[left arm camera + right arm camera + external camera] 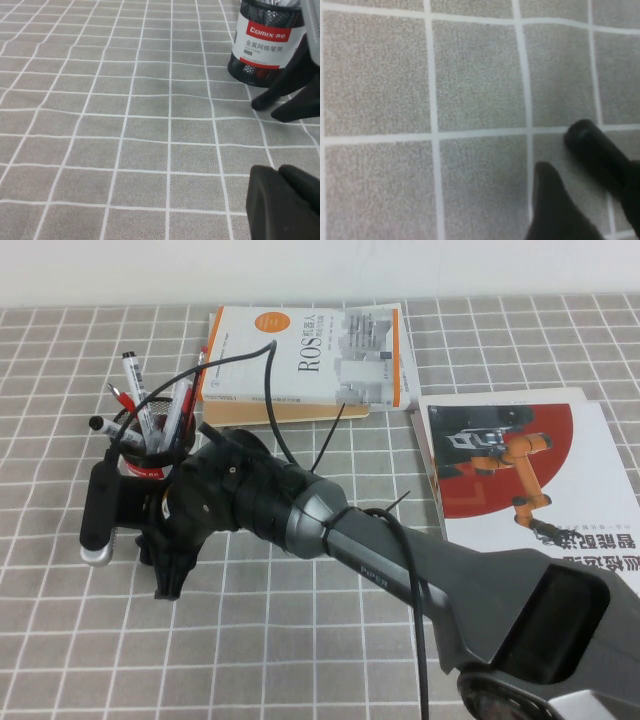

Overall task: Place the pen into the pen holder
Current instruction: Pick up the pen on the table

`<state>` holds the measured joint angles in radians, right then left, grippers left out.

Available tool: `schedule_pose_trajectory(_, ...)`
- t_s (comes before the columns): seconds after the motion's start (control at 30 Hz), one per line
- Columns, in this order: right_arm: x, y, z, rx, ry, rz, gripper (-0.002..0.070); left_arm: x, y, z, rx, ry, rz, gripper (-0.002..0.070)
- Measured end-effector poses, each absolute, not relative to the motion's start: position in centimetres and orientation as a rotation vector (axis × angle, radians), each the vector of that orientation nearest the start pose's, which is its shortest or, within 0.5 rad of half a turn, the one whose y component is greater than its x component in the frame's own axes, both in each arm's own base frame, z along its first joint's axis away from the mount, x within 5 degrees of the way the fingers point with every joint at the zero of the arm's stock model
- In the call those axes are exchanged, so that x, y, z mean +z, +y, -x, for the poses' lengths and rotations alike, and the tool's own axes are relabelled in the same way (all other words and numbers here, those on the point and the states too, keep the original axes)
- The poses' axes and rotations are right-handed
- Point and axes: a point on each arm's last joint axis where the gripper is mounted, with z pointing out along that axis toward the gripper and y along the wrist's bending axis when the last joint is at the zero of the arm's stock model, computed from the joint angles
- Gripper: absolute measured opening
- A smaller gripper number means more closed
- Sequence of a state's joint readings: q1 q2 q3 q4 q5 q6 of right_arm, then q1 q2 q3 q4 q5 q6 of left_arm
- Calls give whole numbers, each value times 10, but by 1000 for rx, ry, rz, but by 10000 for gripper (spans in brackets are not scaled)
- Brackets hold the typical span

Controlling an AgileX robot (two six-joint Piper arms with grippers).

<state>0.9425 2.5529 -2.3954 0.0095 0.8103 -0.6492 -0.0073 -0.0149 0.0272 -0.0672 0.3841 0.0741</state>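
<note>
Pens stand in the round black mesh pen holder (150, 455)
Right gripper (580, 185) most likely closed on something, beside it; left gripper (285, 200) closed on nothing

The right arm (330, 530) covers the lower front of the holder (150, 455) in the high view, so you can't tell which pens sit inside or where their lower ends go. In the left wrist view the holder's (267, 40) top is cropped off. The left gripper (285, 202) is just a dark lump at the corner there. The right gripper (580, 165) tips are blurry and cut off.
</note>
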Motion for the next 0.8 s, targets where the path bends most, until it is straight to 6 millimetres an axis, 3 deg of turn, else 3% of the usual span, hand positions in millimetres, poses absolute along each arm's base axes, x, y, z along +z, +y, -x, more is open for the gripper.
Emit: schedule_pose_trajectory(0.8, 178, 461, -337, 117, 1682, 1711, 265, 170, -3, -52, -21, 1879, -35, -3)
